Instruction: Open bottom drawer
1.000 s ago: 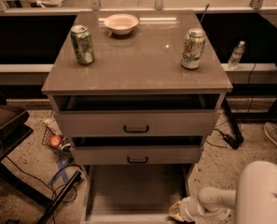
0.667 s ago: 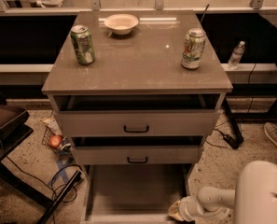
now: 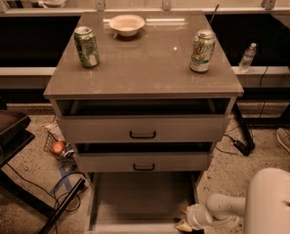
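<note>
The grey-beige cabinet [image 3: 144,67] fills the middle of the camera view. Its bottom drawer [image 3: 139,199] stands pulled far out toward me, showing a plain grey interior; its front panel and handle are cut off by the lower frame edge. The two upper drawers, each with a black handle [image 3: 142,135], stand slightly out. My gripper [image 3: 183,223] is at the end of the white arm [image 3: 222,206], low at the right front corner of the bottom drawer, just above the lower frame edge.
On the cabinet top stand a green can [image 3: 86,46] at the left, a second can [image 3: 202,50] at the right and a white bowl [image 3: 127,24] at the back. Cables and a ball [image 3: 58,147] lie on the floor at left. A bottle [image 3: 247,57] stands at right.
</note>
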Controlling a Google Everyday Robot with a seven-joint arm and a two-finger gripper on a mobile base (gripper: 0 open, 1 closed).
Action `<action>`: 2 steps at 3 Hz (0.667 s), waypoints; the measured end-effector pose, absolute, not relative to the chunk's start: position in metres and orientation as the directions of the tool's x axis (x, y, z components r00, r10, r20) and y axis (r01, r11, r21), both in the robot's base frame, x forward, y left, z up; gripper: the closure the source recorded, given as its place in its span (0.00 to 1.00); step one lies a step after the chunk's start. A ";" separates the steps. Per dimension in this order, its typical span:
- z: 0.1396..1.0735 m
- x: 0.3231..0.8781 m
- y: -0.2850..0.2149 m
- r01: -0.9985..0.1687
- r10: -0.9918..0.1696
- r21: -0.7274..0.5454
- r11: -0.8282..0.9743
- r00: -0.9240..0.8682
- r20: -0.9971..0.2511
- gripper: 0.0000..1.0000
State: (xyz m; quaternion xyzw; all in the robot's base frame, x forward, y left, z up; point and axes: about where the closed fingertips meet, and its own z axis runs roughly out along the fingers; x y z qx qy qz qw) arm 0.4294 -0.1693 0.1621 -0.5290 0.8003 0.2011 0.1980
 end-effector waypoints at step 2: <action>0.161 0.428 -0.168 -0.927 -0.767 0.115 0.358 -0.362 -0.530 0.00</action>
